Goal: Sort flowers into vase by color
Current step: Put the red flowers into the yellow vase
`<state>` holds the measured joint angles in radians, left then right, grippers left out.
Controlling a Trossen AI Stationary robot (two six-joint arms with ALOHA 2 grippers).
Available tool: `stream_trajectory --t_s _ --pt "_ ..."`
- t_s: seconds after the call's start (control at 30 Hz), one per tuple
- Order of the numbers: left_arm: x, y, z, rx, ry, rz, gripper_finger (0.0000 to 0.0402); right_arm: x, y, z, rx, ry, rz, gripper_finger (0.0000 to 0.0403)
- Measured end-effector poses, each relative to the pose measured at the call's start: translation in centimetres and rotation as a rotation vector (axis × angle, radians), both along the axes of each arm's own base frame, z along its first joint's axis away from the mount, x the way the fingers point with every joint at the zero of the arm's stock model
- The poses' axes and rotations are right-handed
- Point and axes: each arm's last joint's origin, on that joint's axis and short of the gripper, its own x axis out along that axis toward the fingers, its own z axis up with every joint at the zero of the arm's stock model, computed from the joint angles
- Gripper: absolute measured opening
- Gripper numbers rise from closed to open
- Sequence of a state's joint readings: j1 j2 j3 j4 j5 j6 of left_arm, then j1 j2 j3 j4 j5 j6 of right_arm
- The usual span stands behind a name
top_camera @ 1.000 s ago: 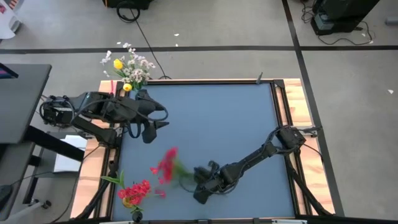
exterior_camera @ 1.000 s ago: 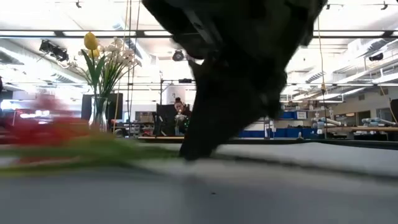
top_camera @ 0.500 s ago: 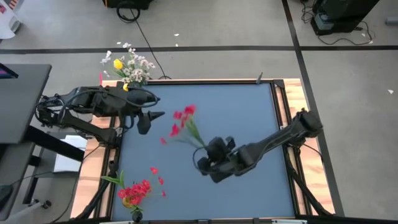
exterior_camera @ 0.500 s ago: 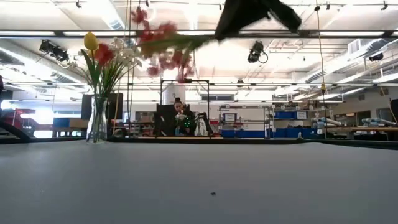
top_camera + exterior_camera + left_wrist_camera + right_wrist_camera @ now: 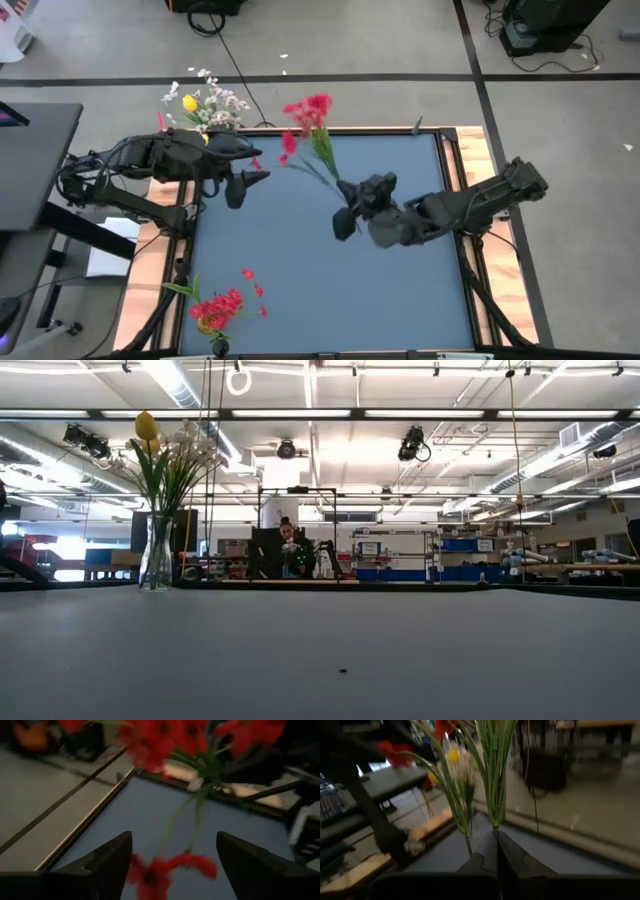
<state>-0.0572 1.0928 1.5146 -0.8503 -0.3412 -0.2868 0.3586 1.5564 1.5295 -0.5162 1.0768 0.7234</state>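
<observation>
My right gripper (image 5: 343, 218) is over the middle of the table, shut on a red flower sprig (image 5: 312, 120) with green stems and leaves. My left gripper (image 5: 247, 187) stands open near the far left corner. In the left wrist view the red blossoms (image 5: 165, 740) hang close in front of its open fingers (image 5: 112, 862). A glass vase (image 5: 158, 550) with white sprays and a yellow bud (image 5: 190, 103) stands at the far left corner. A bunch of red flowers (image 5: 215, 310) sits at the near left edge. My right gripper pinches the lower ends of the sprig's green stems (image 5: 495, 822) between its two fingers. The fingers come from the table's right, nearly level. The sprig is lifted clear of the table and reaches out beyond the fingertips toward the far left, blossoms at its free end.
A few loose red petals (image 5: 250, 277) lie on the blue table top (image 5: 400, 300) near the red bunch. Wooden rails (image 5: 475, 160) frame the table. The room with a person lies far behind in the low view.
My right gripper has risen from the table's near part and gone toward the far edge and the middle, tipping from pointing down to nearly level. It has stayed shut on the red sprig, which went from lying on the table to lifted clear. Petals stayed behind on the table.
</observation>
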Motion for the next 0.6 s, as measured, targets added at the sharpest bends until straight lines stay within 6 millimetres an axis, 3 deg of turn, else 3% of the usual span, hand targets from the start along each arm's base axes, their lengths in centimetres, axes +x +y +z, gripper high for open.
stream_trajectory --t_s 0.2,0.43,0.6 --pt "1.8 0.3 1.0 -0.002 -0.133 -0.103 0.0293 0.2 -2.2 3.9 -0.164 -0.073 0.023 0.0002" --pt "4.3 1.2 0.9 0.041 -0.173 -0.093 0.0293 0.2 -4.4 8.6 -0.376 -0.31 0.109 0.0002" --pt "6.2 1.4 1.6 0.109 -0.289 -0.172 0.0293 0.5 -6.2 9.8 -0.482 -0.447 0.29 0.0001"
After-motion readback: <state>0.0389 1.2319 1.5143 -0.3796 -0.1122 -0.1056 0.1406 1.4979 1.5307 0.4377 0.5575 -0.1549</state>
